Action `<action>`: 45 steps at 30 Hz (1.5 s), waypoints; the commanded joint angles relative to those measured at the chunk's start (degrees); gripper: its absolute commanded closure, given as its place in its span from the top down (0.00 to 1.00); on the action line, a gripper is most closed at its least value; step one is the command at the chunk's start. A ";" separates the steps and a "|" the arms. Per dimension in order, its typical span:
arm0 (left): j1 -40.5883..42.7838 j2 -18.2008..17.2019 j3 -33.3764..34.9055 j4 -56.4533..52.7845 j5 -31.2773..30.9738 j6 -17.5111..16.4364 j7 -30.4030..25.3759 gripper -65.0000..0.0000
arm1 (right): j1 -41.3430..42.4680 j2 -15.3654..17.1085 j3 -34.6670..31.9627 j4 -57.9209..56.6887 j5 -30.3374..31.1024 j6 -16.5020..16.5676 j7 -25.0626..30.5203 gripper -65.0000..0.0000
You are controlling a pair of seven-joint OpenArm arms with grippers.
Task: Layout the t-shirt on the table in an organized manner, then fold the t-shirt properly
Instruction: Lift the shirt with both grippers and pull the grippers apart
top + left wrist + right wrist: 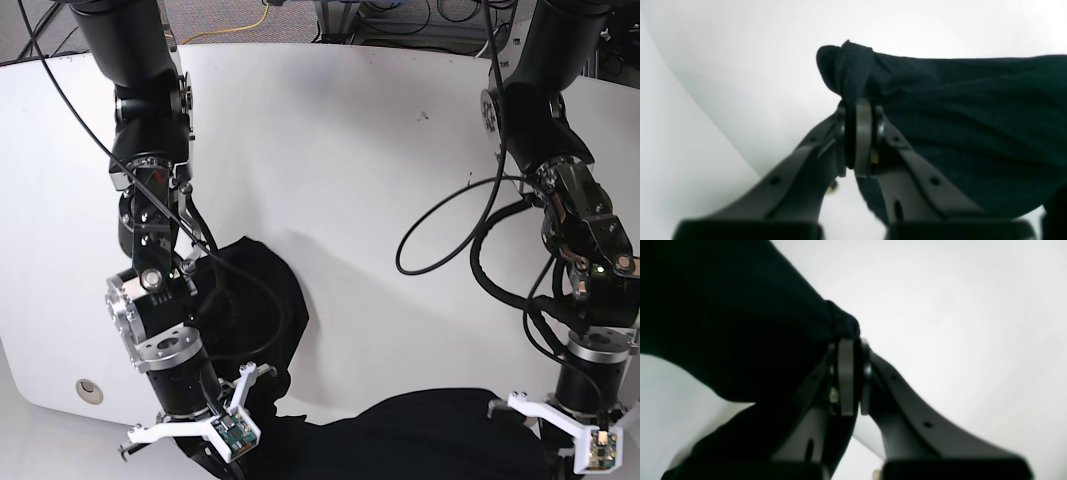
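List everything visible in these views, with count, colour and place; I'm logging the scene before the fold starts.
t-shirt: one, black, held up in the air above the table, stretched between the two grippers.
table: one, glossy white, under everything.
grommet hole: one, round, metal-rimmed, near table corner on the base view's left.
cables: several, black, looping off both arms over the table; more tangled on the floor beyond the far edge, one yellow.
right gripper: one, dark grey, shut on a t-shirt edge.
left gripper: one, dark grey, shut on a bunched t-shirt edge.
arms: two, black with silver joints, either side of the base view.
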 commanded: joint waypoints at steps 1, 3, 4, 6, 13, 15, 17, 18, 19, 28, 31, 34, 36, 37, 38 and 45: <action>-4.91 -0.49 -0.21 0.99 0.22 0.61 -0.20 0.00 | 4.13 0.30 0.34 -0.28 -0.22 0.72 1.38 0.00; -6.84 -0.57 -0.21 0.99 0.22 0.61 1.29 0.00 | 5.36 0.30 0.78 -0.72 -0.22 1.60 1.38 0.00; -7.99 -0.57 -0.21 0.99 0.22 0.61 2.35 0.00 | 5.98 0.30 1.22 -0.99 -0.22 2.04 1.30 0.00; -10.01 -0.57 -0.21 0.99 0.31 0.61 4.10 0.00 | 7.12 0.30 2.10 -1.87 -0.22 2.92 1.30 0.00; -12.38 -1.89 -0.21 0.99 0.14 0.52 6.92 0.00 | 7.03 0.30 2.54 -2.92 -0.22 5.64 1.03 0.00; -11.77 -2.24 -0.12 0.99 0.05 0.52 7.27 0.00 | 4.22 0.04 2.45 -2.92 -0.22 6.08 0.33 0.00; -9.83 -2.42 -0.21 0.99 0.05 0.52 7.27 0.00 | 1.67 -0.14 2.28 -2.66 -0.13 6.17 0.33 0.00; -8.34 -2.77 -0.30 0.99 0.05 0.52 7.27 0.00 | -0.09 -0.14 1.75 -2.66 -0.04 6.17 0.33 0.00; -7.46 -3.21 -0.30 0.99 0.05 0.52 7.27 0.00 | -1.05 -0.23 1.48 -2.66 -0.04 6.17 0.33 0.00; 6.96 -6.38 -3.37 1.52 -0.04 0.17 7.27 0.00 | -16.18 -4.53 0.87 -0.90 -0.04 6.08 0.42 0.00; 13.02 -6.38 -7.15 1.60 -0.04 -2.38 7.27 0.00 | -20.83 -6.29 0.87 -0.11 -0.04 6.08 0.42 0.00; 18.12 -6.38 -10.41 1.60 0.05 -5.81 7.27 0.00 | -24.88 -7.88 0.87 -0.02 -0.04 6.08 0.42 0.00; 21.11 -6.38 -12.60 1.60 0.14 -7.31 7.27 0.00 | -26.72 -8.58 0.87 -0.02 -0.04 5.99 0.42 0.00; 22.61 -6.38 -14.10 1.69 0.14 -7.92 7.27 0.00 | -27.87 -9.11 0.87 -0.02 -0.04 5.99 0.42 0.00; 23.66 -6.38 -15.24 1.69 0.14 -8.27 7.27 0.00 | -28.57 -9.55 0.87 -0.02 -0.04 5.91 0.42 0.00; 31.49 -6.38 -22.10 1.78 0.14 -8.89 7.27 0.00 | -34.81 -10.69 0.87 0.07 -0.04 5.55 0.42 0.03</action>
